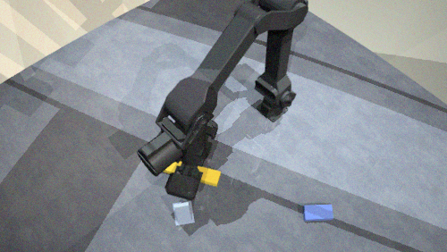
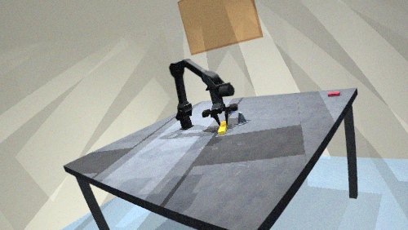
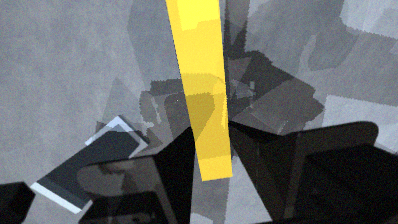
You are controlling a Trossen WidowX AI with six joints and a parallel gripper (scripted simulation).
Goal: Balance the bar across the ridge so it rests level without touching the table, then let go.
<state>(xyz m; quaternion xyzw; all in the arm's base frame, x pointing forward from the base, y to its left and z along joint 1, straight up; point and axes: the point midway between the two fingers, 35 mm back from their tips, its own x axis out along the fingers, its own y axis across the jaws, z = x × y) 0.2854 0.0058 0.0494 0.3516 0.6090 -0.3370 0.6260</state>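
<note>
The yellow bar (image 1: 210,177) (image 2: 222,130) (image 3: 202,60) lies flat at table height; whether it touches the table under the fingers cannot be told. My gripper (image 2: 223,123) (image 3: 209,128) is shut on the bar, one finger on each long side, and the bar sticks out past both sides of the fingers. In the top view the arm hides the bar's middle. The ridge (image 1: 183,214) (image 2: 241,118), a small grey wedge with pale edges, stands on the table a short way beside the bar, with nothing on it. It is at the lower left in the wrist view.
A blue block (image 1: 318,213) lies on the table, right of the ridge in the top view. A red block (image 2: 334,94) lies near the far right table corner in the exterior view. An orange panel (image 2: 222,24) shows above and behind the arm.
</note>
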